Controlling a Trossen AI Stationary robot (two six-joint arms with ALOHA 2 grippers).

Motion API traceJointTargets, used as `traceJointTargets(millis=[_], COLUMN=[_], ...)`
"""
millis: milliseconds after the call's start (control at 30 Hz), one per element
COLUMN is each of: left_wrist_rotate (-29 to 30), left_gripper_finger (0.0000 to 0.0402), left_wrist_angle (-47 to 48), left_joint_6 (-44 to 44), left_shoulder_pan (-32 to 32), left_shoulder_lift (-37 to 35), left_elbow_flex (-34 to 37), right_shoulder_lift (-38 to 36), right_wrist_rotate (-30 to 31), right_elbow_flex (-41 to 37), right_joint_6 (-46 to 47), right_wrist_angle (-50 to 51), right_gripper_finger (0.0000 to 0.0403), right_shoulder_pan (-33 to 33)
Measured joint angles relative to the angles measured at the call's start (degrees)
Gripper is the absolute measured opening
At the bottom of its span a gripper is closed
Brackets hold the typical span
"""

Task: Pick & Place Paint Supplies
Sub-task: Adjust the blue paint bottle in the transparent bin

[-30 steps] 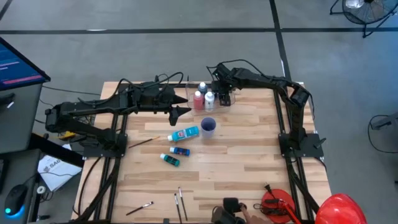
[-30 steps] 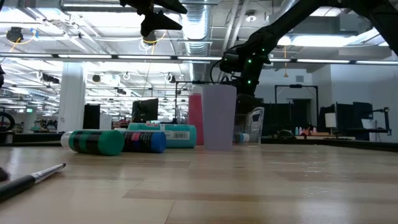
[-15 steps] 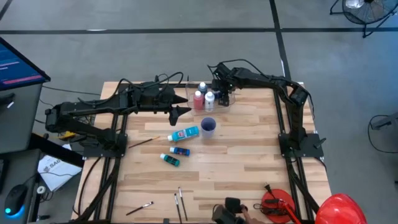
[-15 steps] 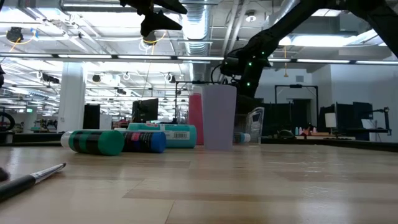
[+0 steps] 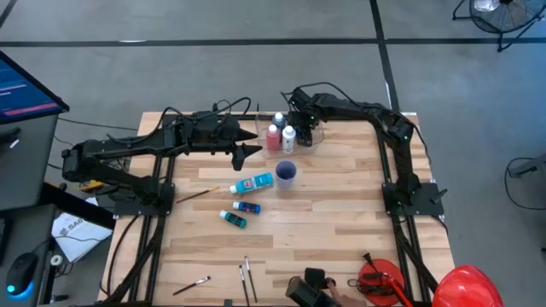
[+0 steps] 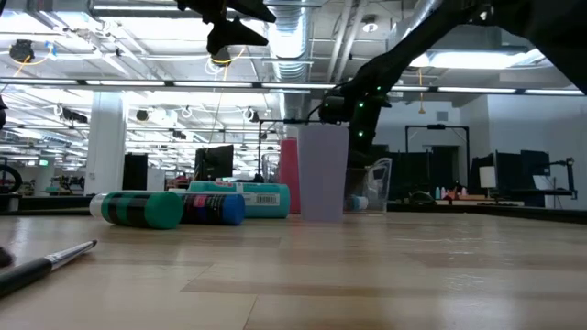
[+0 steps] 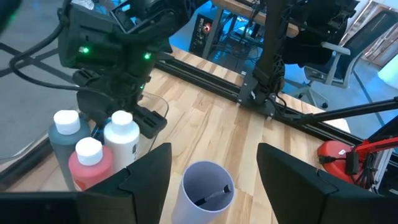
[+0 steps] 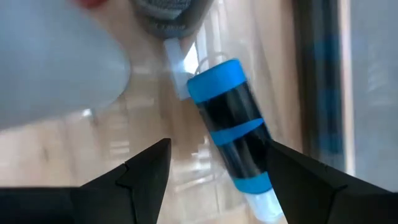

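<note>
Right pincer point(image 5: 300, 128) farther over tub point(image 5: 309, 135)

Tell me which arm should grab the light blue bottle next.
Left. The left claw hangs open just behind the light blue bottle. The right claw is open, busy over the clear tub at the far edge.

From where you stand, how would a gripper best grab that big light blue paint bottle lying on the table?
Probably from straight above, fingers closing across the middle of its body. The light blue bottle lies flat on its side on the bare table, its round barrel offering two opposite sides, and the small cup sits just past its base end, so mid-body stays clearest.
</note>
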State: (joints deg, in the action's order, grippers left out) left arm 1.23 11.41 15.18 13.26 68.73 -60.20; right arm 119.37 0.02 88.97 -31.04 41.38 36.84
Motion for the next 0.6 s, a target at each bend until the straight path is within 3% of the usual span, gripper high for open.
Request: traceJointTargets(millis=[600], left_wrist_rotate=[0.3], left_gripper_finger=[0.0230], left_wrist_angle=[0.1], left_joint_6=[0.1], left_shoulder_pan=[0.2], left_shoulder_lift=[0.0], left_elbow_flex=[0.0], right_shoulder_lift=[1.9], right_wrist_rotate=[0.0], right_elbow_flex=[3.7], right_joint_6=[1.1], right_wrist_angle=[6.0], right_gripper_finger=[0.0249], right_shoulder_pan=[1.6])
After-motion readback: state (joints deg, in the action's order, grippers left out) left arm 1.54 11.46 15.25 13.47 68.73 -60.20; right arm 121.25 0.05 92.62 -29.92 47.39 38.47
